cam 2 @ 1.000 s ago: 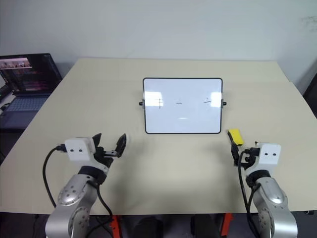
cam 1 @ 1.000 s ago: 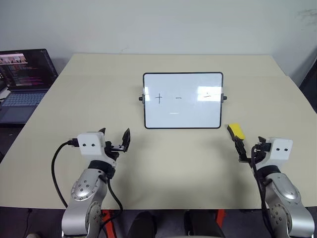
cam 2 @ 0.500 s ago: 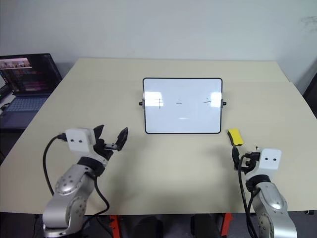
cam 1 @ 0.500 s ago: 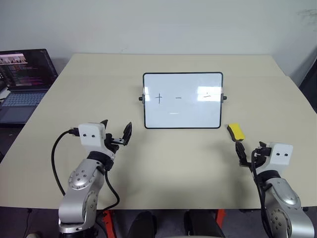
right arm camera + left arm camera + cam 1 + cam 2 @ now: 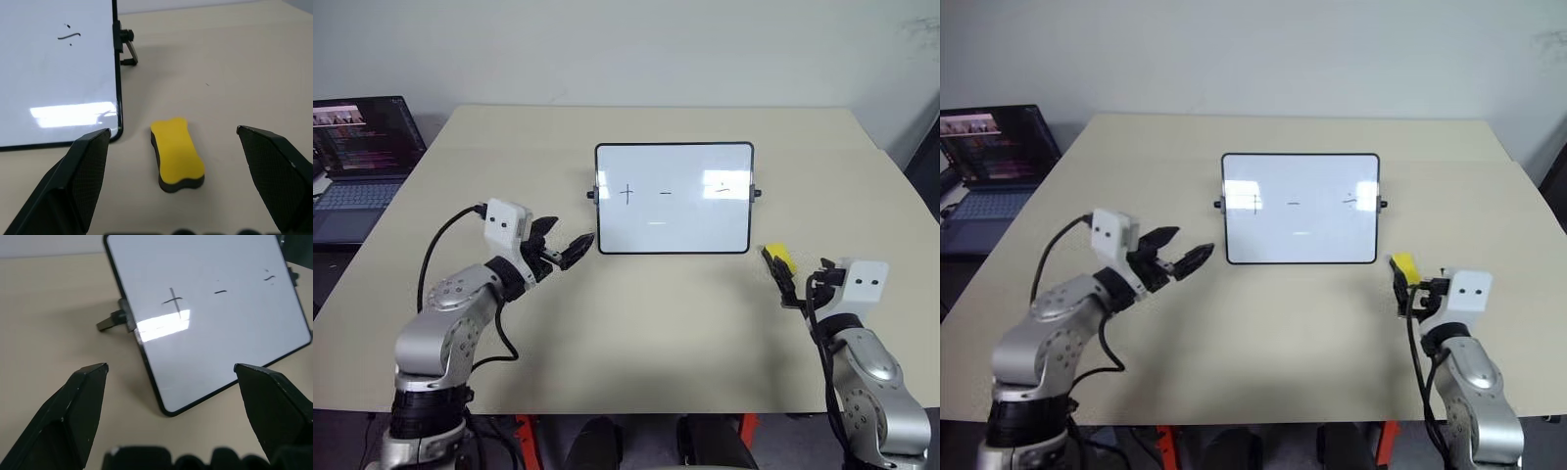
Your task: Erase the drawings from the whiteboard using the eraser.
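The eraser [image 5: 177,155] is not yet picked up: the spread, empty right gripper [image 5: 182,176] must be closed around it, while the left gripper [image 5: 564,250] is also held open near the whiteboard [image 5: 674,199].

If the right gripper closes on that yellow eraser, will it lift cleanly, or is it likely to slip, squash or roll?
The eraser is a flat block lying on the table, so it probably won't roll. Its waisted sides likely give the fingers a seat. The dark underlayer looks like soft felt and may squash a little. It looks small, so probably light. The right gripper stands open on its near side.
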You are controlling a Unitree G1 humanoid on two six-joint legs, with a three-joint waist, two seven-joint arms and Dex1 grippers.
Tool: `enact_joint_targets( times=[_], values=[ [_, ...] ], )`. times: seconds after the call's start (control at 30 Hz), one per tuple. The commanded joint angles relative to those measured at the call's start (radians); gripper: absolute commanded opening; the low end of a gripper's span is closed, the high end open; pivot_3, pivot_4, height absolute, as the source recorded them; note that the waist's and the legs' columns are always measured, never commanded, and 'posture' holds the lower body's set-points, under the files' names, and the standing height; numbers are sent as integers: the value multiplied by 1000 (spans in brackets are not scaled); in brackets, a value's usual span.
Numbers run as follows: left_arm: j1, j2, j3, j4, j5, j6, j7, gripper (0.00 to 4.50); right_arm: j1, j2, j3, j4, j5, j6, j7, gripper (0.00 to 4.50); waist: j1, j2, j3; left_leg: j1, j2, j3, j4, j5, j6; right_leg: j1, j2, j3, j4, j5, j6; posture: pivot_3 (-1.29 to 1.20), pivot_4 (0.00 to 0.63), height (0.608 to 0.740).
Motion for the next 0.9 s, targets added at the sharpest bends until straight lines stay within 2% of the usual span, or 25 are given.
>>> enact_joint_targets(
  times=[0.03,0.4,0.9],
  values=[
    [-48,50,-22,-4,-53,56,-82,4500,-24,-14,-11,-1,16,2,12,4455,0,0,0,0,0,0,0,0,0,0,0,0,0,0,0,0,150,740],
    [-91,108,-49,16,-75,87,-180,4500,-45,-16,-10,15,7,-7,22,4455,-1,0,0,0,0,0,0,0,0,0,0,0,0,0,0,0,150,740],
    [-136,57,-37,42,-67,-17,-172,4500,-69,-13,-10,41,2,-16,16,4455,-1,0,0,0,0,0,0,0,0,0,0,0,0,0,0,0,150,740]
  ],
)
